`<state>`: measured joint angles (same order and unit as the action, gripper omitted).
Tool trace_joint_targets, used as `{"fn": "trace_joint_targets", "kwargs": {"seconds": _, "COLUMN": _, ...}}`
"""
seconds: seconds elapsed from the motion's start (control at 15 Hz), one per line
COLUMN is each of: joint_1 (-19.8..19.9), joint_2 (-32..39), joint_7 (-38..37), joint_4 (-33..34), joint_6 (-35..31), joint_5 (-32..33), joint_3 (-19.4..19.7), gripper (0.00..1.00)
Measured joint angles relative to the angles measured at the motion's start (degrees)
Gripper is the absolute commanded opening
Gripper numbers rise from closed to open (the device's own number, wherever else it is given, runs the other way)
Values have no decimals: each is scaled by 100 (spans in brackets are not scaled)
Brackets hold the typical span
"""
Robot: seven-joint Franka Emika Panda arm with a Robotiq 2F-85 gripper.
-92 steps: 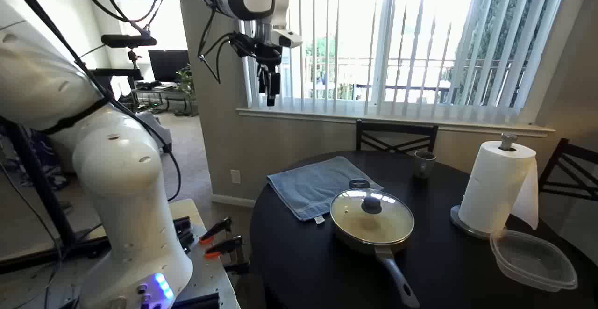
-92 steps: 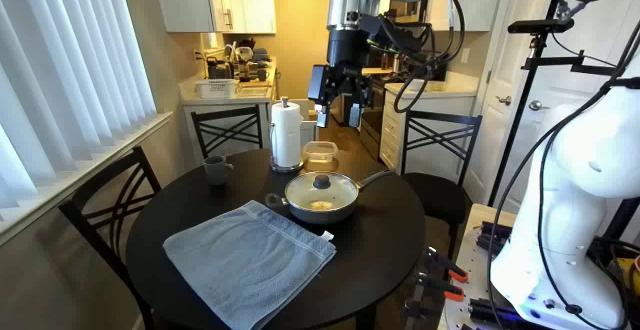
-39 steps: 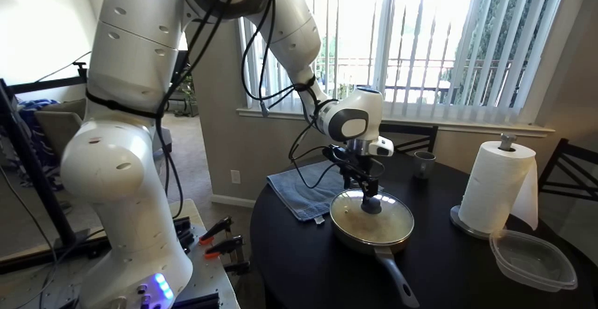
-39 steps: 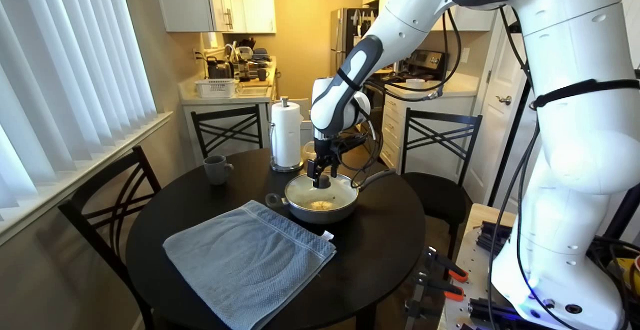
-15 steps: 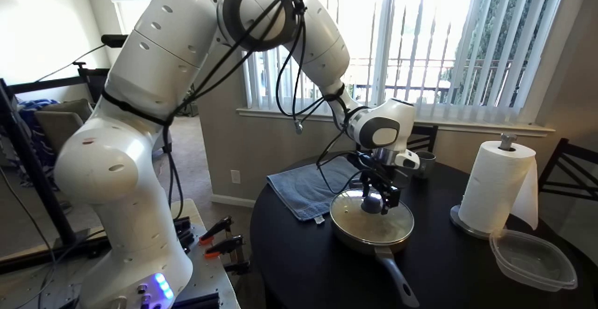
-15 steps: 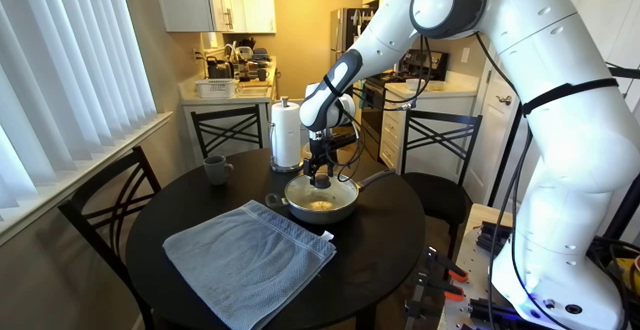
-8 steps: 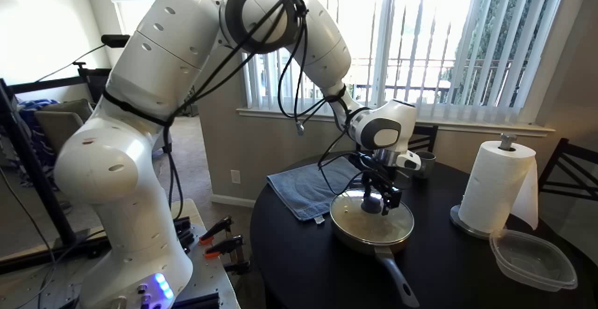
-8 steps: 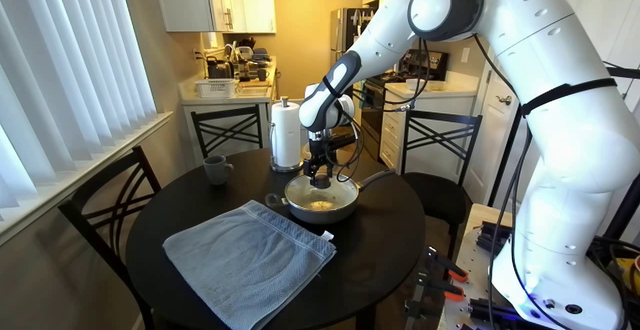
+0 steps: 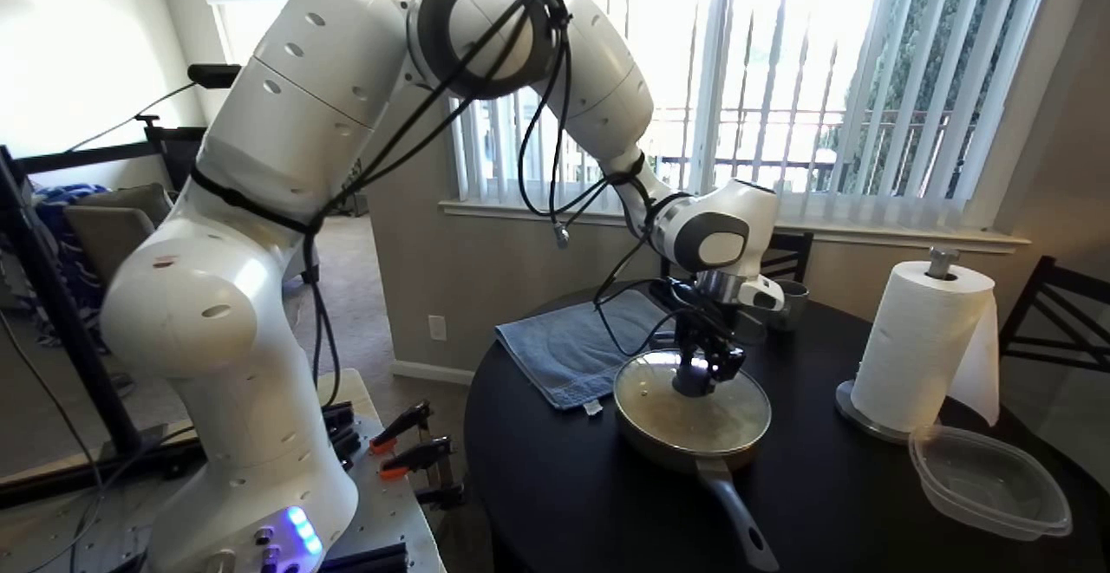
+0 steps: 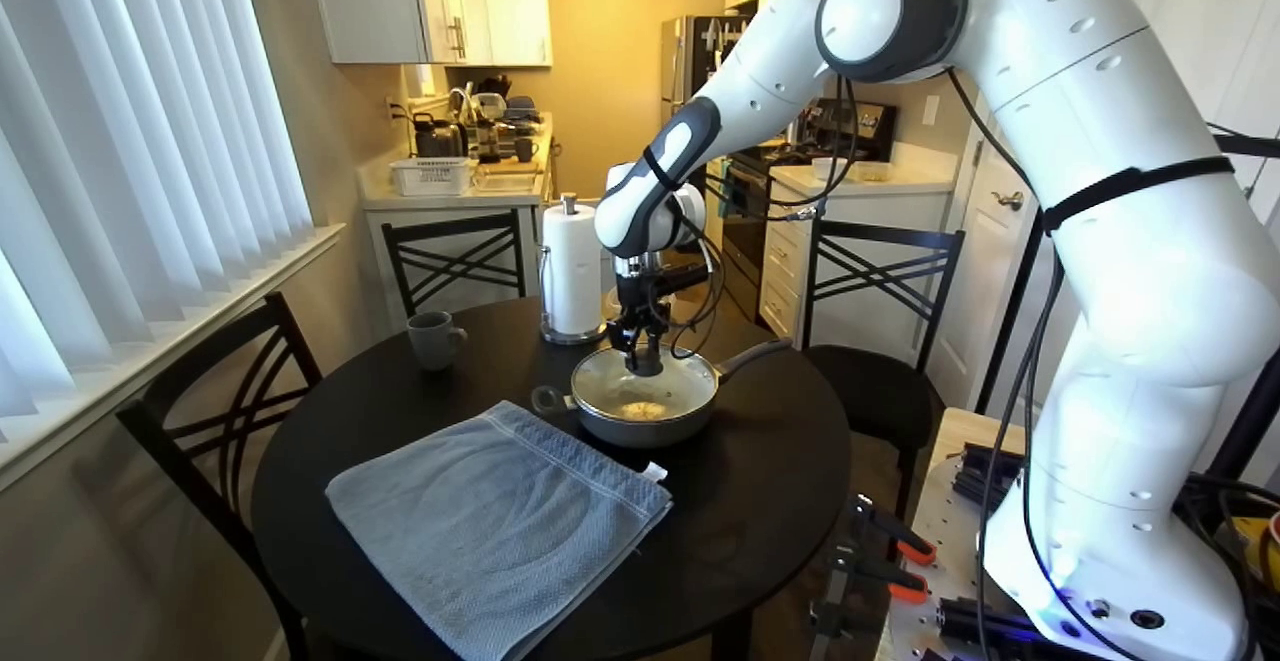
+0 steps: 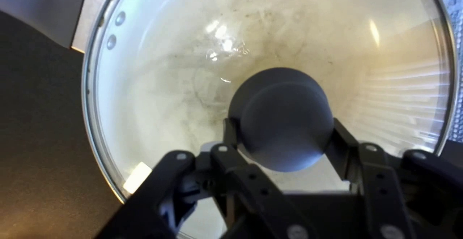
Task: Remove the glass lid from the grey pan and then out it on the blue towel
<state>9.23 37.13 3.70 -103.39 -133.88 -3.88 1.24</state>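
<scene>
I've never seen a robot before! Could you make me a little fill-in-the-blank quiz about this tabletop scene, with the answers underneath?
The gripper is around the dark knob of a see-through lid made of ____.
Under that lid is a pan whose outside is coloured ____.
The towel beside the pan is coloured ____.
Exactly ____ mug stands on the round table.

Missing words: glass; grey; blue; one.
</scene>
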Motion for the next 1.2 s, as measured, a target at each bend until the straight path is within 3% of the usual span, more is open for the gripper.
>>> {"fn": "trace_joint_targets", "kwargs": {"seconds": 0.27, "joint_1": -11, "joint_2": 13, "joint_7": -3, "joint_4": 15, "joint_6": 70, "joint_5": 0, "joint_3": 23, "gripper": 100}}
{"fn": "trace_joint_targets", "kwargs": {"seconds": 0.67, "joint_1": -11, "joint_2": 16, "joint_7": -3, "joint_4": 15, "joint_6": 177, "joint_5": 0, "joint_3": 45, "gripper": 100}}
{"fn": "trace_joint_targets", "kwargs": {"seconds": 0.8, "joint_1": -13, "joint_2": 17, "joint_7": -3, "joint_4": 15, "joint_6": 178, "joint_5": 0, "joint_3": 45, "gripper": 73}}
{"fn": "trace_joint_targets", "kwargs": {"seconds": 1.2, "joint_1": -77, "joint_2": 6, "joint_7": -109, "joint_4": 12, "joint_6": 180, "joint_5": 2, "joint_3": 74, "gripper": 36}}
